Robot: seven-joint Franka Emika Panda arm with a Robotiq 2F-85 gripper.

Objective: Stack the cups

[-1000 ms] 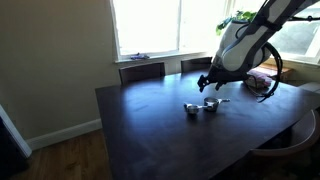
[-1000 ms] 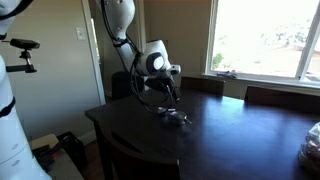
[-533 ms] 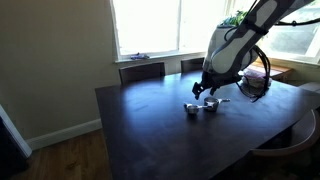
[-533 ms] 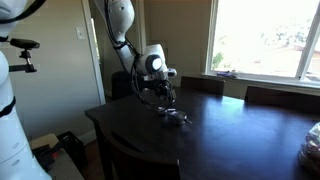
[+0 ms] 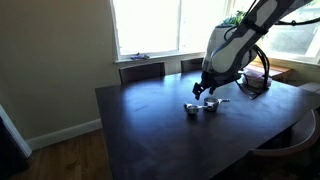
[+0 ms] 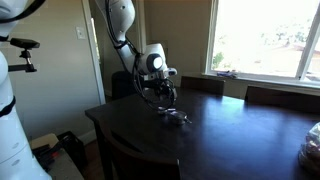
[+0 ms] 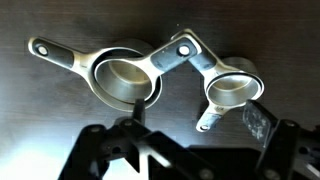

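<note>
The shiny silver measuring cups lie close together on the dark table (image 5: 150, 130), in both exterior views (image 5: 203, 107) (image 6: 176, 117). In the wrist view a larger cup (image 7: 125, 82) lies at the left with its handle pointing up-left. A smaller cup (image 7: 228, 90) lies at the right with a handle pointing down between my fingers. More handles meet at the top (image 7: 185, 45); whether a third cup is nested I cannot tell. My gripper (image 7: 195, 125) (image 5: 204, 92) (image 6: 168, 100) is open and empty, hovering just above the cups.
Chair backs (image 5: 142, 70) stand along the table's far side under the windows. A pinkish plastic bag sits on the table behind the arm. A pale object (image 6: 312, 150) lies at a table corner.
The arm has moved down and sideways until it is over the cups, then held almost still for the last half second. The cups have not moved.
</note>
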